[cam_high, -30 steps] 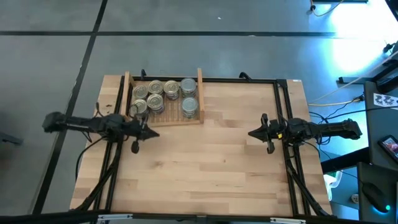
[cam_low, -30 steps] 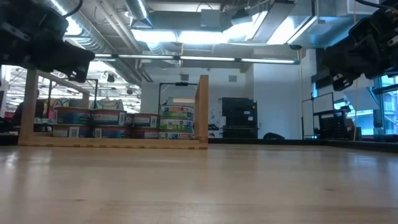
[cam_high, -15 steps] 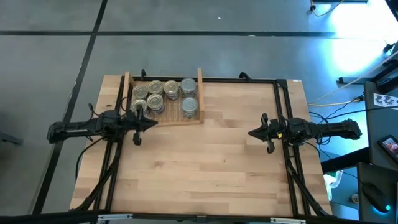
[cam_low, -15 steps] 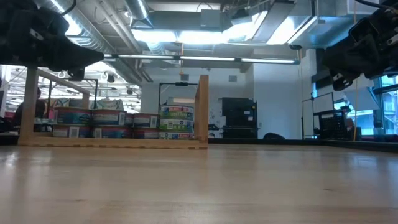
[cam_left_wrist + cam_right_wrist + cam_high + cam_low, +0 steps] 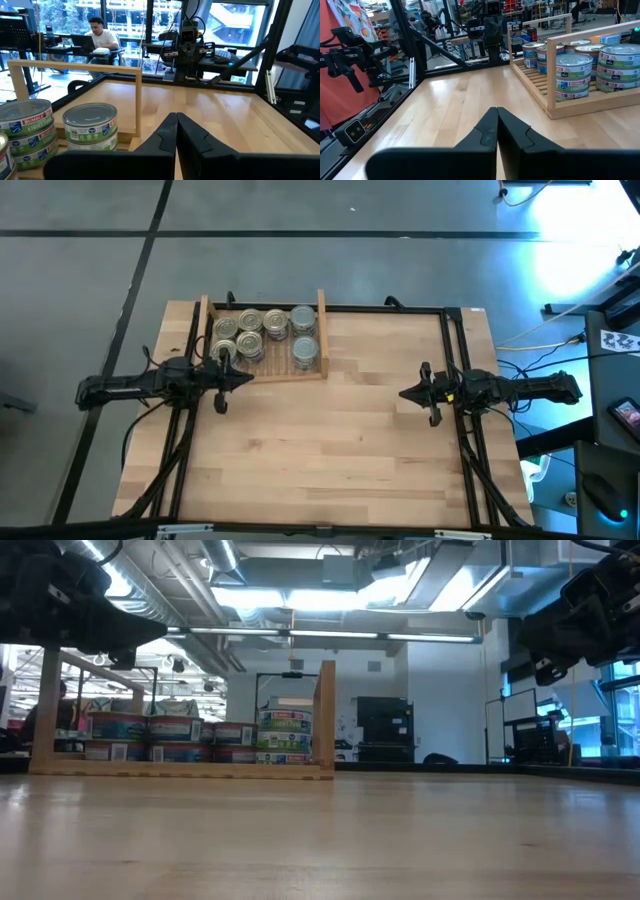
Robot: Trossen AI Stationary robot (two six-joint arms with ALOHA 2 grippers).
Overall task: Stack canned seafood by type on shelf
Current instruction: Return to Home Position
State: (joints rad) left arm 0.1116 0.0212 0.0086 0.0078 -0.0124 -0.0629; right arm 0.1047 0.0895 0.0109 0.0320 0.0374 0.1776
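The cans (image 5: 250, 321) stand stacked in the shelf (image 5: 321, 330), just beside the left jaws, which are closed on nothing, and well apart from the right jaws, also closed and empty, so the left arm (image 5: 130, 387) is nearer.

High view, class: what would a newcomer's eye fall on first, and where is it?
The light-wood shelf on the far-left part of the table draws the eye, packed with stacked canned seafood: blue-labelled tins at its left, green-labelled tins against its right board. Next come the two dark pincers facing each other: the left pincer at the shelf's front edge, the right pincer over the table's right side, both shut and empty.
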